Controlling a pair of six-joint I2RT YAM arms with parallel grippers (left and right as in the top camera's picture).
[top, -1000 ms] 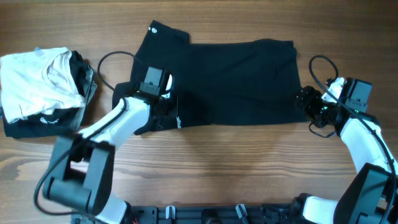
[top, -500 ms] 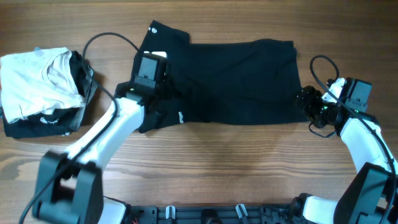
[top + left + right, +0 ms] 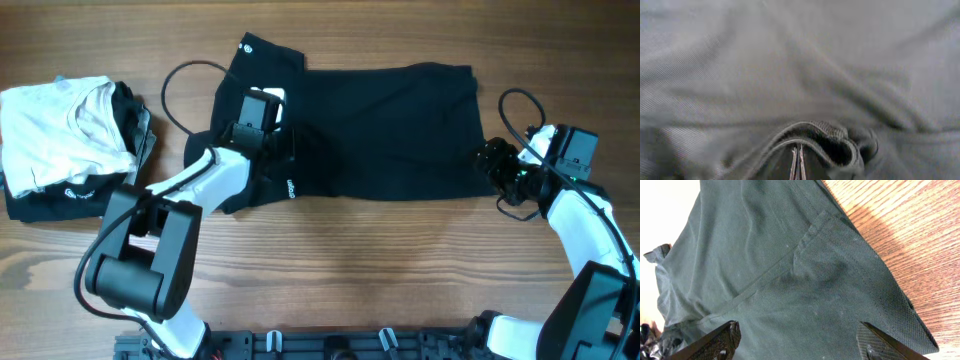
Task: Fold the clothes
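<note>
Overhead: wood table (image 3: 400, 270) all around T-shirt (image 3: 390, 130) edges.

Non-task items: work surface and stacked garments

A wooden table (image 3: 350, 270) with lengthwise grain carries a folded white garment (image 3: 60, 130) near its left edge. That garment lies on top of a folded black garment (image 3: 40, 207), whose white lettering shows along the front edge. The lettering is too small to read. The dark folds at the stack's right side probably belong to the same black garment.
</note>
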